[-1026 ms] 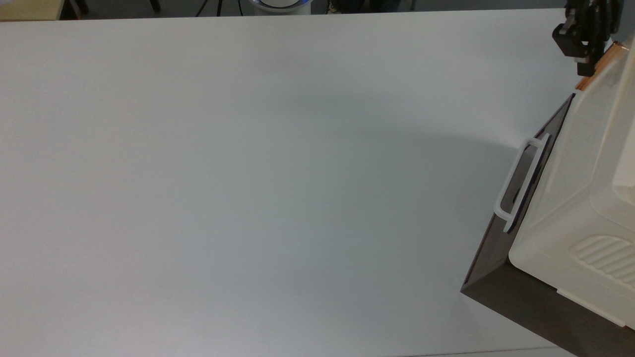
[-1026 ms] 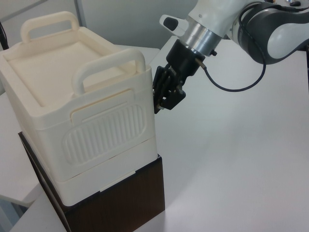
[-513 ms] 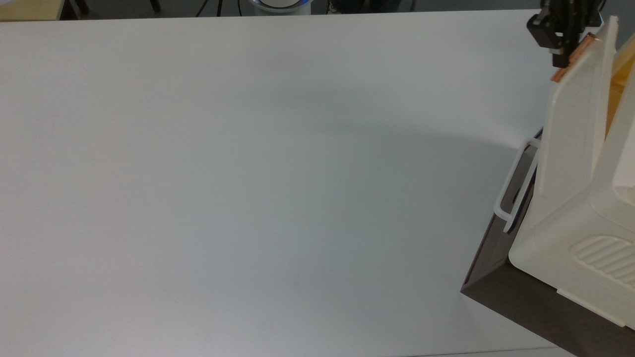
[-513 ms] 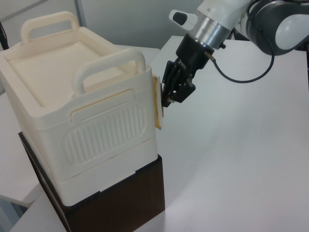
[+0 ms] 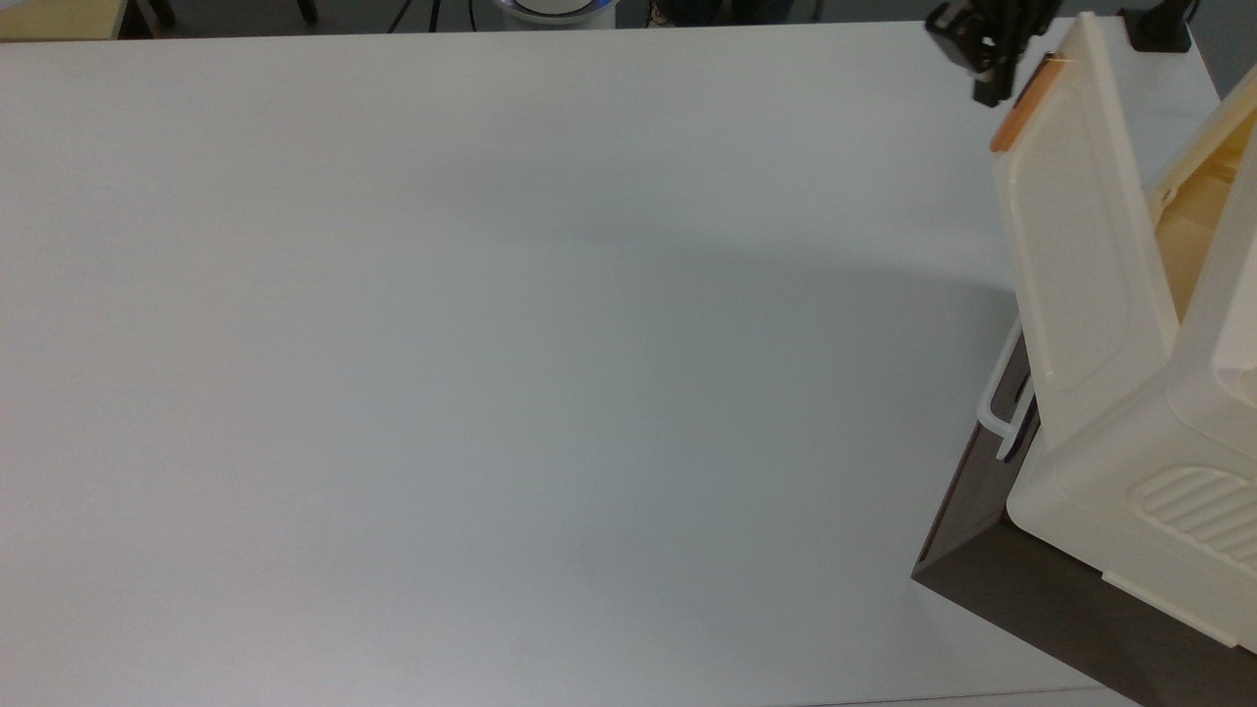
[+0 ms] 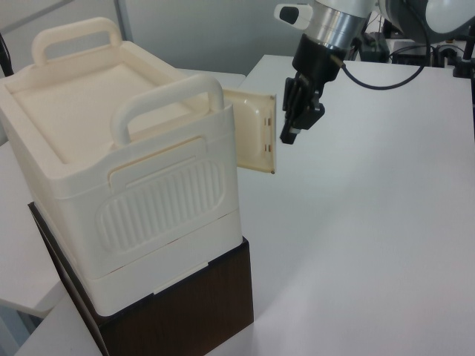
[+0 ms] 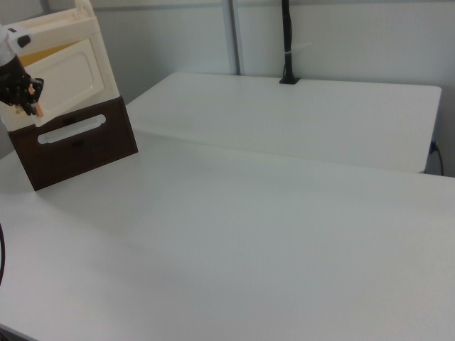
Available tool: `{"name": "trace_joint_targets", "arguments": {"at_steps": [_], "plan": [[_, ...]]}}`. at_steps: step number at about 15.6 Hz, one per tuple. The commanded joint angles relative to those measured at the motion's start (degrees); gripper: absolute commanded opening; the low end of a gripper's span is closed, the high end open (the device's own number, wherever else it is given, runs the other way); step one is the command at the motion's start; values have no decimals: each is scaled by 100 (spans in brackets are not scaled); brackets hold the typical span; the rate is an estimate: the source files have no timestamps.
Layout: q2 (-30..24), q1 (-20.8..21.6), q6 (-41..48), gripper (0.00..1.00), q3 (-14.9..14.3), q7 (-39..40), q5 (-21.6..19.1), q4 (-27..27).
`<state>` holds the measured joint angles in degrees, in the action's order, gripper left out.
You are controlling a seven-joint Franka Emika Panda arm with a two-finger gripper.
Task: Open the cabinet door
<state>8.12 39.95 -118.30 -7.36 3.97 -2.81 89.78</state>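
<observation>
A white tabletop [image 5: 491,344] carries the cream box [image 6: 126,185]. Its cabinet door [image 5: 1075,245] stands swung well out — interior showing — so the opening looks largely done. The gripper [image 6: 297,122] sits at the orange handle [image 5: 1021,103], jaws just off it.

Looks like a robotics lab or test room. Wide, plain white laminate table [image 5: 491,344] carrying a lone test prop at one corner: cream plastic box [image 6: 126,170] stacked on a dark brown base [image 7: 78,145]. White-and-grey industrial robot arm [image 6: 415,18] with trailing black cable [image 6: 386,63] reaching over the far edge. Black pole [image 7: 286,42] clamped at the table's back edge, pale partition walls [image 7: 341,39] behind.
</observation>
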Motion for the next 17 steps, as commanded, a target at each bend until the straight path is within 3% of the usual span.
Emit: {"name": "trace_joint_targets", "arguments": {"at_steps": [1, 3, 5, 9, 10, 11, 17], "plan": [[-205, -391, 289, 42, 15, -81, -9, 304], [-258, -645, 517, 46, 15, -55, -9, 286], [-302, -865, 841, 65, 15, -63, 0, 251], [-372, -1261, 1773, 83, -2, -89, 140, 242], [-381, -1349, 1958, 96, -2, -98, 149, 233], [-425, -1437, 2151, 100, -2, -107, 149, 233], [-688, -2289, 2996, 100, -37, -98, 210, 198]]}}
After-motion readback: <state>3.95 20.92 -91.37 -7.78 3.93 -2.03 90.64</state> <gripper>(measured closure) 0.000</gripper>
